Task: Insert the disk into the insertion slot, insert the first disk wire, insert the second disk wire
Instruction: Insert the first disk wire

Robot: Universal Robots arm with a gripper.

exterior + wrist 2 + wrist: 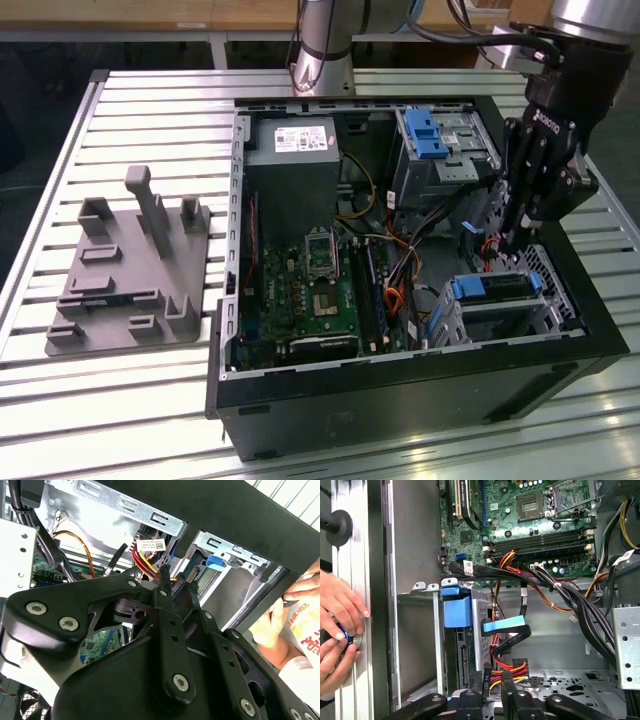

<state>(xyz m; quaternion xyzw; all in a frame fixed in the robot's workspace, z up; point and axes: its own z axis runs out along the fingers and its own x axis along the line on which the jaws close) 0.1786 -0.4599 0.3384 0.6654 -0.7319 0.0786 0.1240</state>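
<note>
**Already seated: disk in its cage, gripper on a wire plug**

Open computer case (400, 400) lies on a slatted table (150, 110). A grey fixture (130, 270) sits on the slats at the exterior view's left, close beside the case.

The disk (495, 288) is at lower right of the exterior view. It lies inside the insertion slot (555, 295), with its blue carrier showing at both ends. In the first wrist view the blue carrier (457, 612) sits in the cage, with the disk's connector edge exposed beside it.

Gripper (510, 240) hangs down into the case just above the slot, at the exterior view's right, below the taller bay (440, 150) with the blue latch.

In the first wrist view the gripper (489, 687) is clamped on a black connector (487, 677) trailing red, yellow and orange wires (512, 669). The plug sits near the disk's connector edge; contact between them can't be judged. The second wrist view shows the gripper (177, 577) with the same coloured wires running past it.

Motherboard (320, 290) fills the case floor at centre frame.

A person's hands (342, 610) handle a small object outside the case.
</note>
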